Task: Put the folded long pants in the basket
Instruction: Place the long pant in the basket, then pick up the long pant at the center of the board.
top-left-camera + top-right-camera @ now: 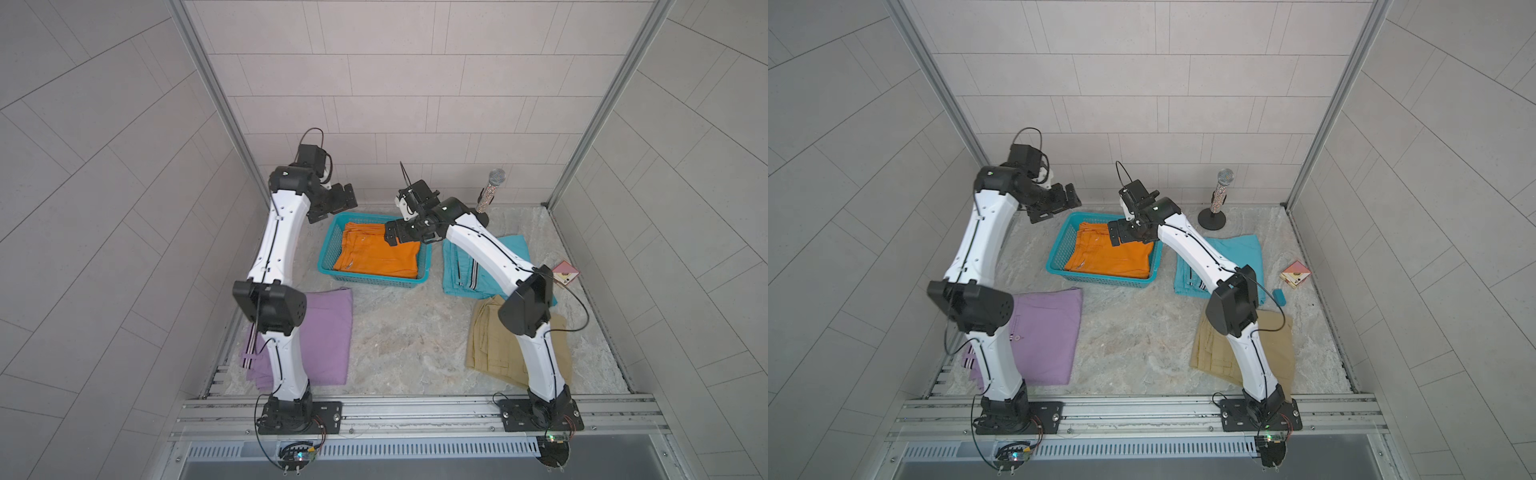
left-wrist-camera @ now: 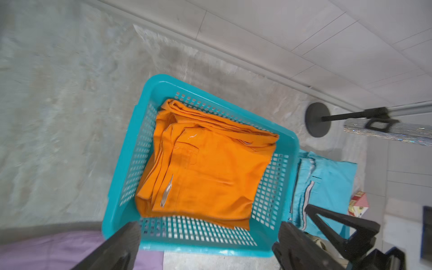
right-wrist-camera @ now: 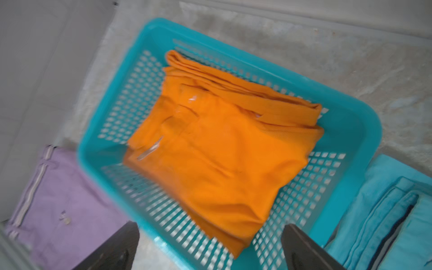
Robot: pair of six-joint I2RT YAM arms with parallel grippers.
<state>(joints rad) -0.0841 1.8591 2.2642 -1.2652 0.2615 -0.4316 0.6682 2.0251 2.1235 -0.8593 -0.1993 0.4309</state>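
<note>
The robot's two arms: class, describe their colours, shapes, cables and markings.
Left arm and right arm share white curved shells, black joint housings and black base plates. A thin black cable runs along each shell and loops above the wrist. A small green light marks each upper joint. Left gripper and right gripper are black, with dark tapered fingers.

Folded orange pants fill the basket; lilac pants, turquoise pants, khaki pants lie outside.

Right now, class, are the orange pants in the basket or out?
In: the orange pants lie folded inside the basket, its mesh walls around them on every side.
</note>
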